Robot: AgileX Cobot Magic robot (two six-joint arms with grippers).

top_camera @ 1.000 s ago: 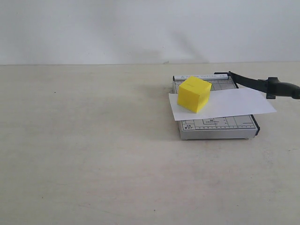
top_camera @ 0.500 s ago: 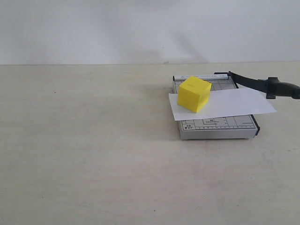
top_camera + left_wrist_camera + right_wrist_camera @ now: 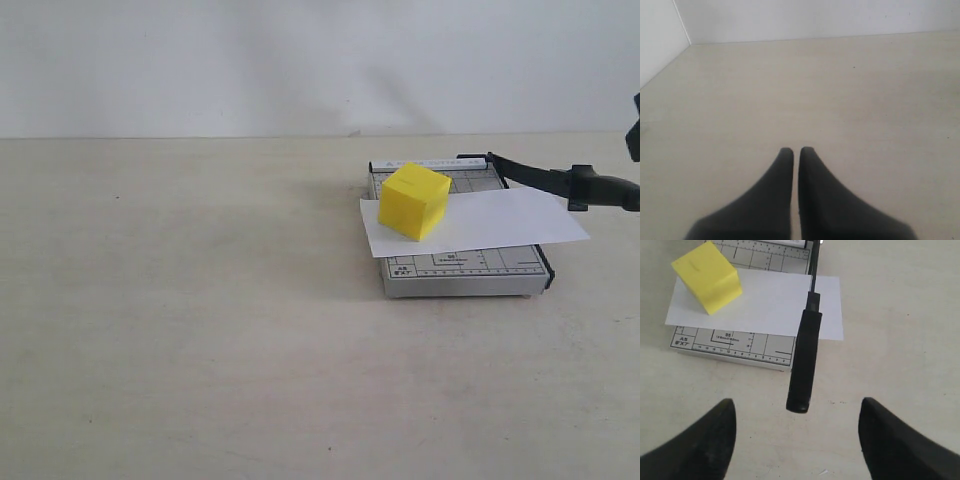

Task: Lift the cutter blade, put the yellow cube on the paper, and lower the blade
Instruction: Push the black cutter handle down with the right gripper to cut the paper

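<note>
Over a bare, pale wood-grain tabletop [image 3: 865, 100] backed by a plain white wall [image 3: 200, 60], the left gripper [image 3: 795, 150] hangs clenched and empty. Toward 3 o'clock, the yellow cube [image 3: 414, 201] sits at the 9 o'clock end of the paper [image 3: 500, 222], which lies across the grey cutter base [image 3: 465, 272]. The cutter blade [image 3: 560, 182] angles upward, its handle untouched between the released jaws of the right gripper [image 3: 797, 402].

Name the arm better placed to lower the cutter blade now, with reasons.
Right. Its open end effector hovers by the raised cutter blade handle, with the yellow cube already on the paper. The left end effector is shut, and its camera shows only bare table, no cutter.
</note>
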